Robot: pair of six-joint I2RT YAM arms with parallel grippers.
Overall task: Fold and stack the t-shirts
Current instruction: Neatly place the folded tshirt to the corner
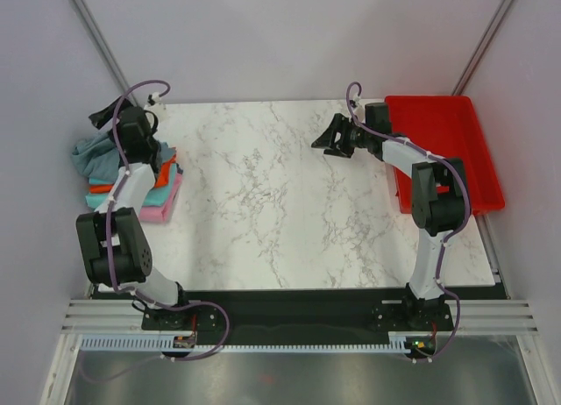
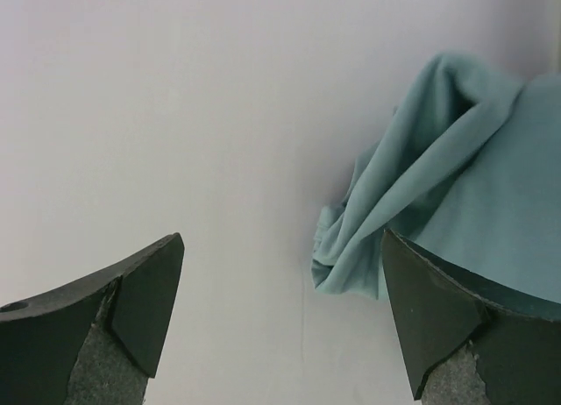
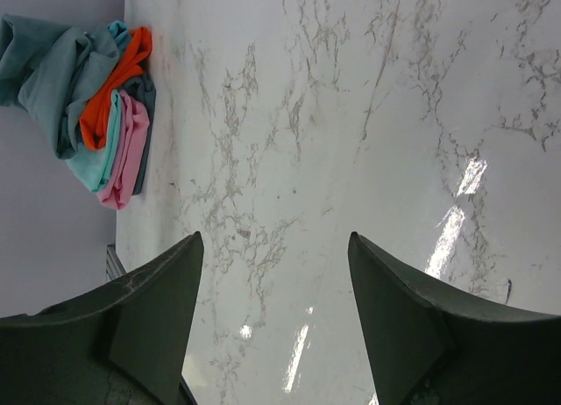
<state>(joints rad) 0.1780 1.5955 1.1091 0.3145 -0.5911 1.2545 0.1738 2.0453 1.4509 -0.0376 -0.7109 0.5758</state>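
Observation:
A stack of t-shirts [image 1: 140,184] lies at the table's left edge. A crumpled teal shirt [image 1: 91,154] sits on top and hangs over the edge, above orange [image 1: 163,170], slate grey-blue [image 1: 166,151] and pink [image 1: 165,205] layers. My left gripper [image 1: 103,113] is open and empty, raised behind the stack. In the left wrist view the teal shirt [image 2: 456,177] lies by the right finger of my left gripper [image 2: 280,240]. My right gripper [image 1: 322,145] is open and empty over the back of the table, just right of the middle. The right wrist view shows my right gripper [image 3: 275,240] and the stack [image 3: 105,116] far off.
A red plastic tray [image 1: 478,164] stands at the right edge of the marble table [image 1: 280,203], beside the right arm. White walls close in the left, back and right sides.

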